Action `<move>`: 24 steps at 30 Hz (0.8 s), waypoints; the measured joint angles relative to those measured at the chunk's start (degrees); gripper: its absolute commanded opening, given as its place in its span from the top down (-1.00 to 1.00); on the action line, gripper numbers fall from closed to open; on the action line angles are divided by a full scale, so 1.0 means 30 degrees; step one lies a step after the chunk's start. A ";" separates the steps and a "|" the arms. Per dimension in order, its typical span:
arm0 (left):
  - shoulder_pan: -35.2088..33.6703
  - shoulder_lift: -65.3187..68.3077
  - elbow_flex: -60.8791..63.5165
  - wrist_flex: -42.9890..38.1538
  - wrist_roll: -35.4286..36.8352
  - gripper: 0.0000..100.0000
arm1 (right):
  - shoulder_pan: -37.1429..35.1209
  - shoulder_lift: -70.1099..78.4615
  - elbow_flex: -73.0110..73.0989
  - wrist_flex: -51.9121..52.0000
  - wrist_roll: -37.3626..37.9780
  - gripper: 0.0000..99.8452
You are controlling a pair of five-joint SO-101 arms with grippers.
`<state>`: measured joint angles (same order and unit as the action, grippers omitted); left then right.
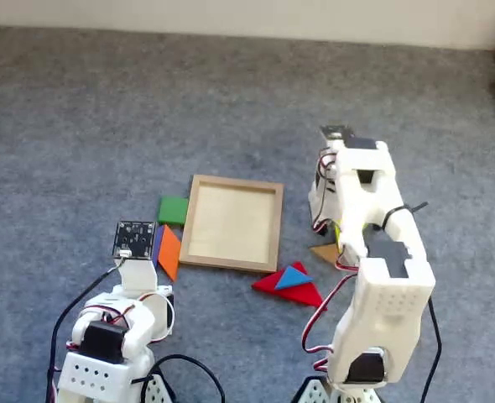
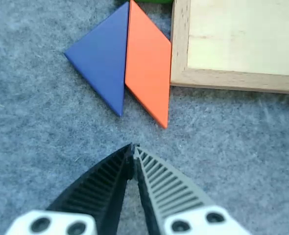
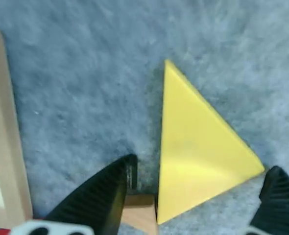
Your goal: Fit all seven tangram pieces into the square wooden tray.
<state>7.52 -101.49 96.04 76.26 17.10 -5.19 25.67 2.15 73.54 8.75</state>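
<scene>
Tray (image 1: pixel 231 182) sits on grey carpet (image 1: pixel 105 109) between the arms, with all seven pieces outside it. At its left side lie a green square (image 1: pixel 174 210) and an orange parallelogram (image 2: pixel 147 63), whose corner meets the rim, and a dark blue triangle (image 2: pixel 103 61) lies edge to edge with the orange one. The left gripper (image 2: pixel 133 147) hovers just short of that pair, jaws pressed together on nothing. Near the tray's front right corner a light blue triangle (image 1: pixel 294 277) lies on a red triangle (image 1: pixel 273 285). The right gripper (image 3: pixel 203 176) is spread wide astride a yellow triangle (image 3: pixel 198 137) (neither finger visibly touching it), with a tan piece (image 3: pixel 139 215) just beside it.
</scene>
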 measured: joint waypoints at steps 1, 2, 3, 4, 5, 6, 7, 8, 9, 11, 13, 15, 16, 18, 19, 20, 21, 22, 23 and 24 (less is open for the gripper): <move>0.0000 0.0000 0.0000 0.0000 0.0000 0.99 | 0.0000 0.0000 0.0000 -0.0088 0.0000 0.24; 0.0000 0.0000 0.0000 0.0000 0.0000 0.99 | 0.0000 0.0088 0.0000 -0.0176 0.0088 0.24; 0.0000 0.0000 0.0000 0.0000 0.0000 0.99 | 0.0000 0.0147 0.0000 -0.0176 0.0117 0.24; 0.0000 0.0000 0.0000 0.0000 0.0000 0.99 | 0.0000 0.0205 0.0000 -0.0176 0.0117 0.24; 0.0000 0.0000 0.0000 0.0000 0.0000 0.99 | 0.0000 0.0264 0.0000 -0.0176 0.0117 0.24; 0.0000 0.0000 0.0000 0.0000 0.0000 0.99 | 0.0000 0.0293 -0.0029 -0.0176 0.0117 0.26; 0.0000 0.0000 0.0000 0.0000 0.0000 0.99 | 0.0000 0.0293 -0.0029 -0.0176 0.0117 0.29; 0.0000 0.0000 0.0000 0.0000 0.0000 0.99 | 0.0000 0.0322 -0.0029 -0.0176 0.0176 0.32; 0.0000 0.0000 0.0000 0.0000 0.0000 0.99 | 0.0029 0.0381 -0.0029 -0.0176 0.0352 0.35; 0.0000 0.0000 0.0000 0.0000 0.0000 0.99 | 0.0029 0.0381 -0.0029 -0.0205 0.0908 0.36; 0.0000 0.0000 0.0000 0.0000 0.0000 0.99 | 0.0029 0.0381 -0.0029 -0.0205 0.1201 0.36; 0.0000 0.0000 0.0000 0.0000 0.0000 0.99 | 0.0059 0.0381 -0.0029 -0.0205 0.1348 0.36; 0.0000 0.0000 0.0000 0.0000 0.0000 0.99 | 0.0059 0.0381 -0.0029 -0.0205 0.1377 0.36; 0.0000 0.0000 0.0000 0.0000 0.0000 0.99 | 0.0059 0.0381 -0.0029 -0.0205 0.1436 0.36; 0.0000 0.0000 0.0000 0.0000 0.0000 0.99 | 0.0059 0.0381 -0.0029 -0.0205 0.1436 0.36; 0.0000 0.0000 0.0000 0.0000 0.0000 0.99 | 0.0059 0.0381 -0.0059 -0.0205 0.1436 0.36; 0.0000 0.0000 0.0000 0.0000 0.0000 0.99 | 0.0059 0.0381 -0.0059 -0.0205 0.1436 0.35; 0.0000 0.0000 0.0000 0.0000 0.0000 0.99 | 0.0059 0.0381 -0.0147 -0.0205 0.1436 0.33; 0.0000 0.0000 0.0000 0.0000 0.0000 0.99 | 0.0059 0.0410 -0.0322 -0.0205 0.1436 0.29; 0.0000 0.0000 0.0000 0.0000 0.0000 0.99 | 0.0059 0.0469 -0.0440 -0.0205 0.1465 0.26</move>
<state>7.52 -101.49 96.04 76.26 17.10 -5.01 27.08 0.84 72.92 13.14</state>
